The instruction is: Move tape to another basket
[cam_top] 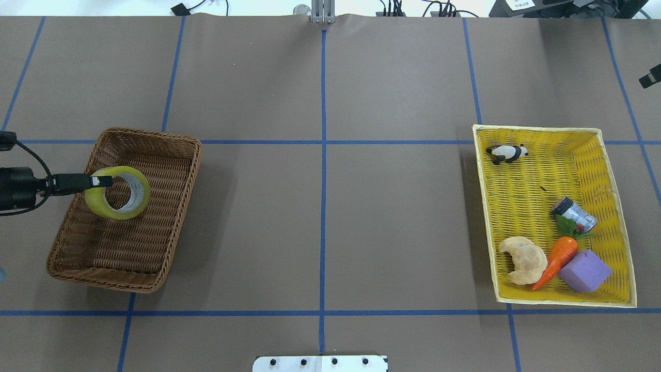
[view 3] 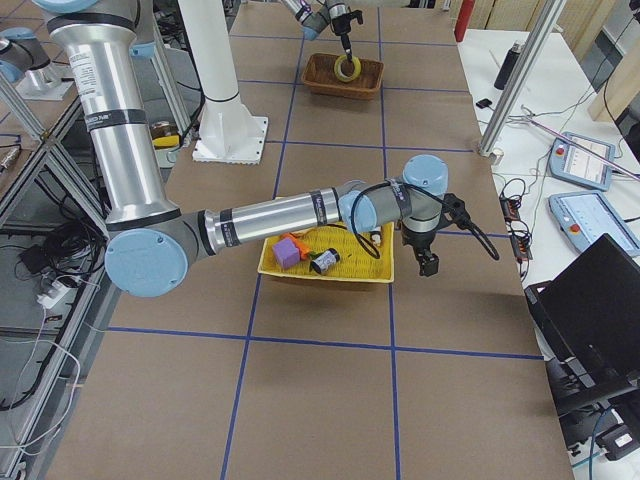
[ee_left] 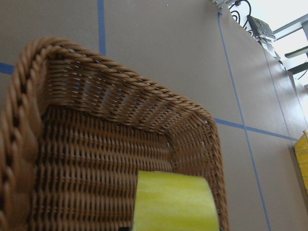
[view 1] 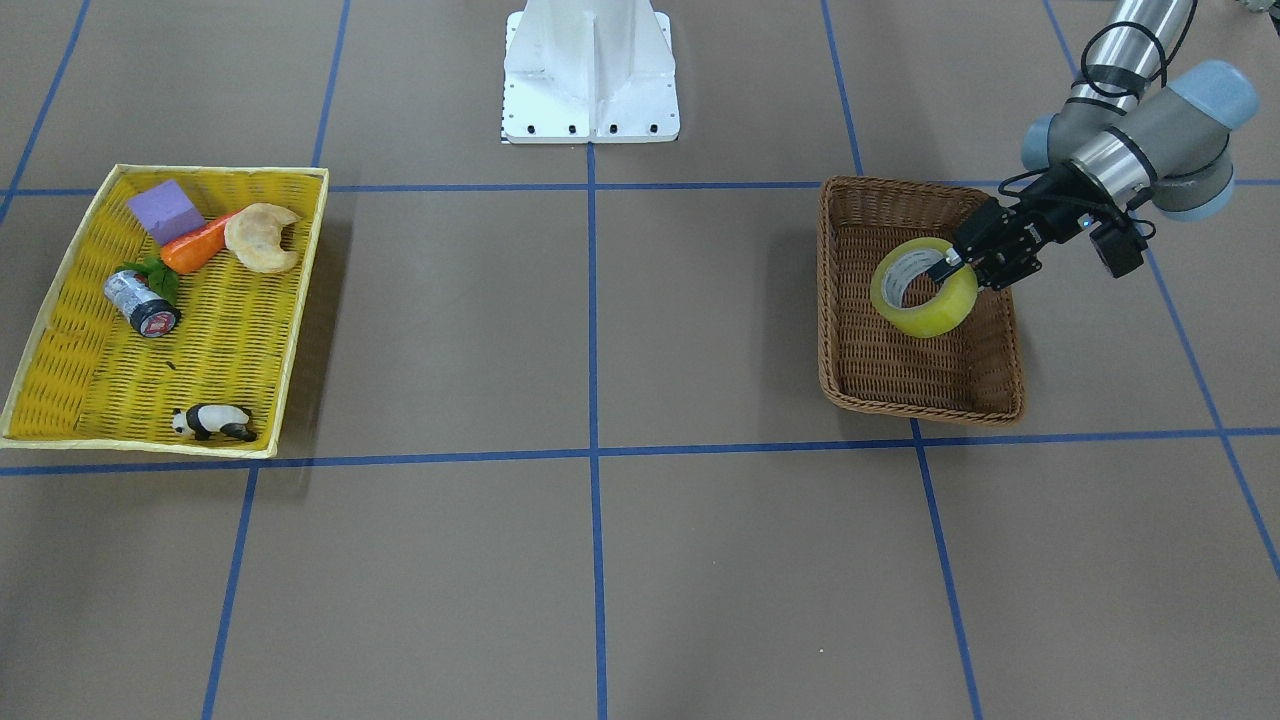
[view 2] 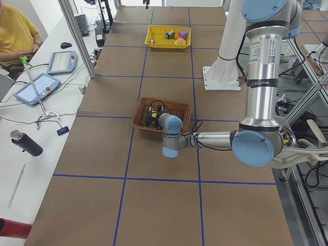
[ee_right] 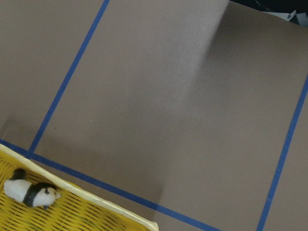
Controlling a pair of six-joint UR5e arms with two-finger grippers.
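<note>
The tape (view 1: 925, 310) is a yellow ring with a grey-white core. It hangs tilted over the inside of the brown wicker basket (view 1: 920, 410). My left gripper (view 1: 950, 262) is opening around the tape's wall, one finger inside the ring and one outside. In the overhead view the gripper (cam_top: 100, 181) reaches in over the basket's (cam_top: 150, 135) left rim to the tape (cam_top: 98, 204). The left wrist view shows the tape's yellow band (ee_left: 173, 202) above the basket's woven wall (ee_left: 96, 144). My right gripper (view 3: 428, 262) hovers beside the yellow tray; I cannot tell if it is open.
The shallow yellow tray (cam_top: 614, 155) at the table's other end holds a toy panda (cam_top: 507, 153), a silver-and-black cylinder (cam_top: 573, 213), a carrot (cam_top: 557, 258), a croissant (cam_top: 524, 258) and a purple block (cam_top: 584, 271). The white robot base (view 1: 590, 70) stands at the table's middle edge.
</note>
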